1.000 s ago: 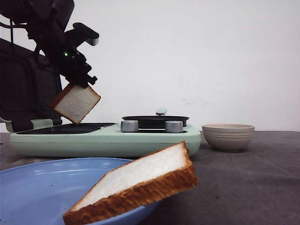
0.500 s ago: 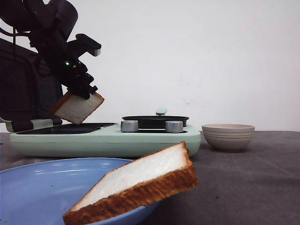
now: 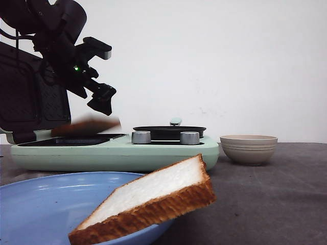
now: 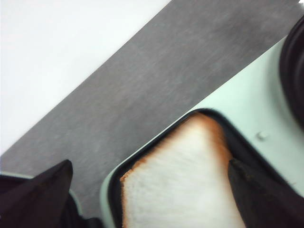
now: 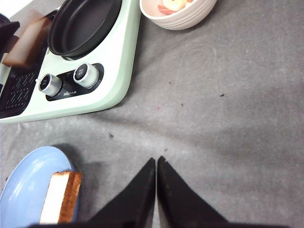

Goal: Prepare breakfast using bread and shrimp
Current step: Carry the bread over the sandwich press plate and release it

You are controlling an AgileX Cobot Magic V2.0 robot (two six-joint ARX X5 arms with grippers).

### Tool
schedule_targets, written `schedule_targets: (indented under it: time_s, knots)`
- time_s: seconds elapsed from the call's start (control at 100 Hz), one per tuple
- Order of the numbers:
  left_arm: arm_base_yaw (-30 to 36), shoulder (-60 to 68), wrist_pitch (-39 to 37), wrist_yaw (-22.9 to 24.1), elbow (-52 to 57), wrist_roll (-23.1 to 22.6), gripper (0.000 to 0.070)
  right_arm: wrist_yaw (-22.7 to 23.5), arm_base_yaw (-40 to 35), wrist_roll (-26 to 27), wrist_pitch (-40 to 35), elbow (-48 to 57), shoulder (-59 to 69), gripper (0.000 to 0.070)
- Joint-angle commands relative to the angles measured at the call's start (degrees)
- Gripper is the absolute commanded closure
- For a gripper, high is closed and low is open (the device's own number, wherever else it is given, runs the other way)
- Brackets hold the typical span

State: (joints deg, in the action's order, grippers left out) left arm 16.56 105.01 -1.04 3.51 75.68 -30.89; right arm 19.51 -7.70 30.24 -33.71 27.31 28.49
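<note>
Left tool (image 3: 102, 99) hangs apart and empty just above the slice (image 3: 84, 126), which reads blurred in the front view and lies on the dark griddle (image 4: 166, 137) of the green cooker (image 3: 115, 153). Risk: the slice may be unsettled or lapping the griddle rim, so an early lid closure could pinch it askew; a low exit could clip the raised lid (image 3: 30, 102). Left arm is pitched down from upper left. Right tool (image 5: 156, 168) is together, empty, low over bare bench (image 5: 228, 118). Second slice (image 3: 148, 201) overhangs the plate (image 3: 36, 204) edge and could tip. Shrimp (image 5: 173, 5) sit in the bowl (image 5: 183, 19), untouched
</note>
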Motion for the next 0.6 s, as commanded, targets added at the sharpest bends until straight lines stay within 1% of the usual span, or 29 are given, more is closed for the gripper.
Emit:
schedule_targets:
  time_s: [0.0,0.1,0.31,0.38,0.41,0.51,0.59]
  knots:
    - [0.3,1.1,-0.3,-1.0,1.2,3.0,0.0089,0.0,0.0,-0.7,0.2,0.9,0.2,0.07]
    - [0.3,1.1,-0.3,-2.5,1.2,4.9,0.0089,0.0,0.0,-0.7,0.2,0.9,0.2,0.07]
    - [0.3,1.0,-0.2,-2.5,2.0,8.7,0.0088,0.0,0.0,-0.7,0.2,0.9,0.2,0.07]
    - [0.3,0.8,0.1,-2.5,2.8,10.0,0.0056,0.0,0.0,-0.7,0.2,0.9,0.2,0.07]
    - [0.3,0.6,0.3,-2.5,3.3,10.7,0.0054,0.0,0.0,-0.7,0.2,0.9,0.2,0.07]
    - [0.3,-0.1,2.1,-2.6,5.4,13.0,0.0054,0.0,0.0,-0.7,0.2,0.9,0.2,0.07]
    - [0.3,-0.7,5.3,-2.8,7.7,15.0,0.0056,0.0,0.0,-0.7,0.2,0.9,0.2,0.07]
